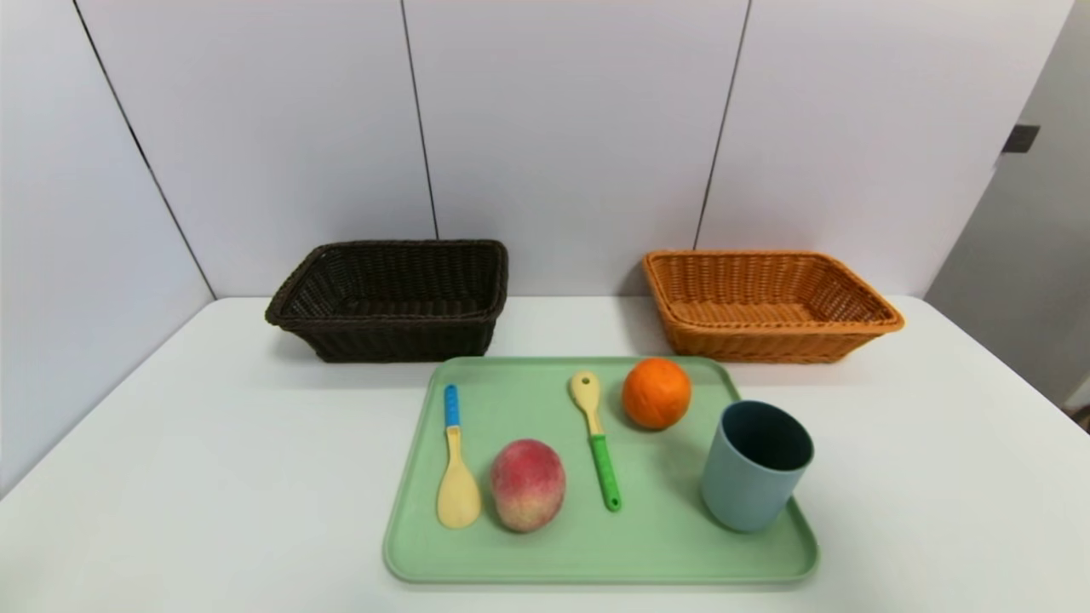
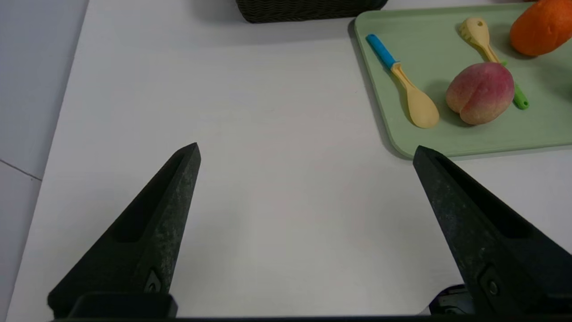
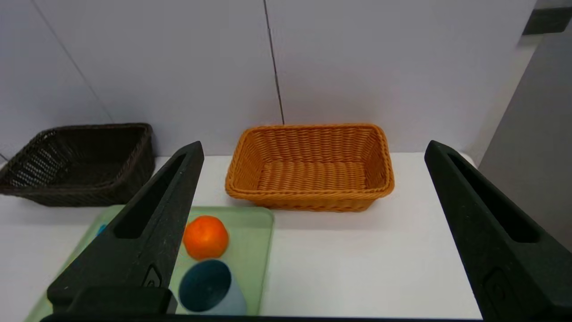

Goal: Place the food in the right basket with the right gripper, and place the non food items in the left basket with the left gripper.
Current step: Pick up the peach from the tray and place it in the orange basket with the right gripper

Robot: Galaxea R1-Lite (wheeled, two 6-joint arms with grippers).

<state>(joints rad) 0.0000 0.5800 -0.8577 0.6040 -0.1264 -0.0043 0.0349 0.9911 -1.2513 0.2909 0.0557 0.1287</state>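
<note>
On a green tray (image 1: 664, 545) lie a blue-handled spoon (image 1: 456, 472), a pink-red peach (image 1: 528, 485), a green-handled spoon (image 1: 596, 438), a bright orange (image 1: 656, 392) and an upright grey-blue cup (image 1: 755, 466). Behind the tray stand the dark brown left basket (image 1: 392, 298) and the orange-tan right basket (image 1: 766, 302), both with nothing inside. Neither arm shows in the head view. My left gripper (image 2: 306, 152) hangs open over bare table left of the tray. My right gripper (image 3: 313, 147) is open above the table right of the tray, facing the right basket (image 3: 310, 167).
The white table (image 1: 213, 477) ends at a white panelled wall just behind the baskets. A wall also runs along the table's left side. Bare table lies on both sides of the tray.
</note>
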